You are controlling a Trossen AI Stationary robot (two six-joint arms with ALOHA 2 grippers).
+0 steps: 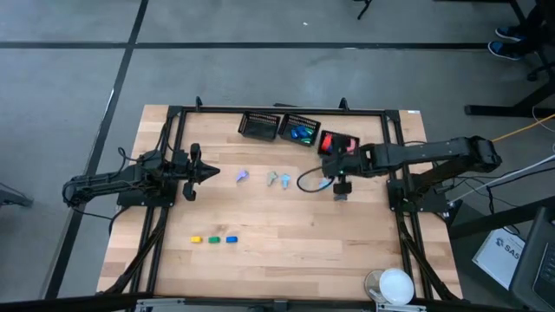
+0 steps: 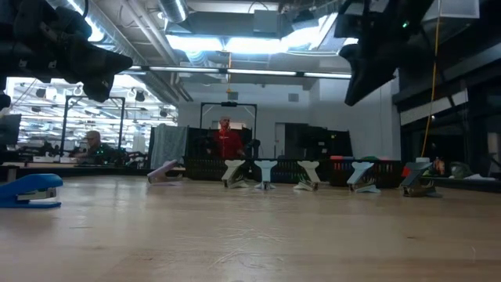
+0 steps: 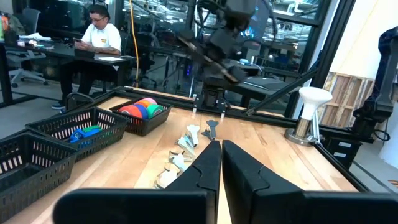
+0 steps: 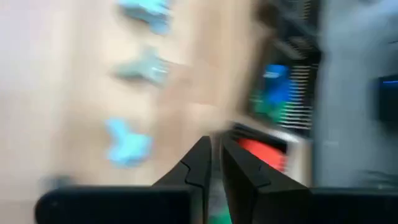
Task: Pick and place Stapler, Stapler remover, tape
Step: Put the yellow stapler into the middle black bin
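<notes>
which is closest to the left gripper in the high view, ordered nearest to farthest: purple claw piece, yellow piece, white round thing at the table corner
Measured from the left gripper, fingers shut:
1. purple claw piece, just ahead of its tip, mid table.
2. yellow piece, toward the front edge, left end of the short coloured row.
3. white round thing, at the far front right corner.
</notes>
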